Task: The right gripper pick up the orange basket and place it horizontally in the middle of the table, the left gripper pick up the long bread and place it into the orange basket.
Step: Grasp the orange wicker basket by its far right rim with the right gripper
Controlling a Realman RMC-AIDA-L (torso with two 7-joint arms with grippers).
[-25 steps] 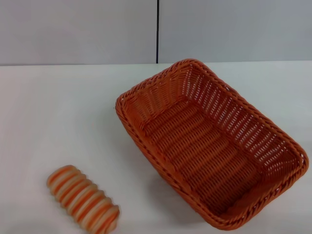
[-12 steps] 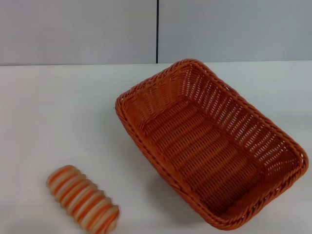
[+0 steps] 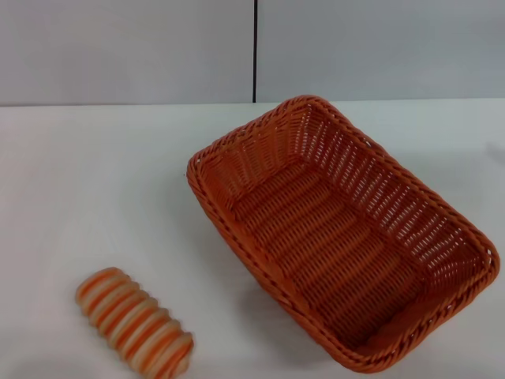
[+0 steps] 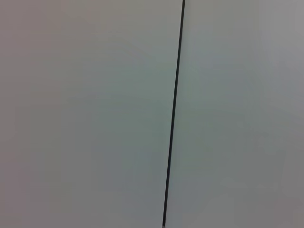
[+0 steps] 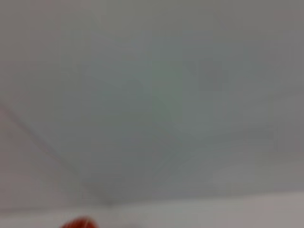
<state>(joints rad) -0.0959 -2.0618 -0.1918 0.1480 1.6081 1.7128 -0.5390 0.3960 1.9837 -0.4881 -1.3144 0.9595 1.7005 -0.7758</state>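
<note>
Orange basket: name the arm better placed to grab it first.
Right, probably. The orange basket lies diagonally on the table's right half; the long bread sits front-left. Neither gripper is in view.

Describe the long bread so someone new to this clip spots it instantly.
In the head view, start from the white table and find the big orange basket lying at an angle on the robot's right side. The long bread lies apart from it near the front-left edge: small, oblong, ridged with orange and cream stripes, not woven.
</note>
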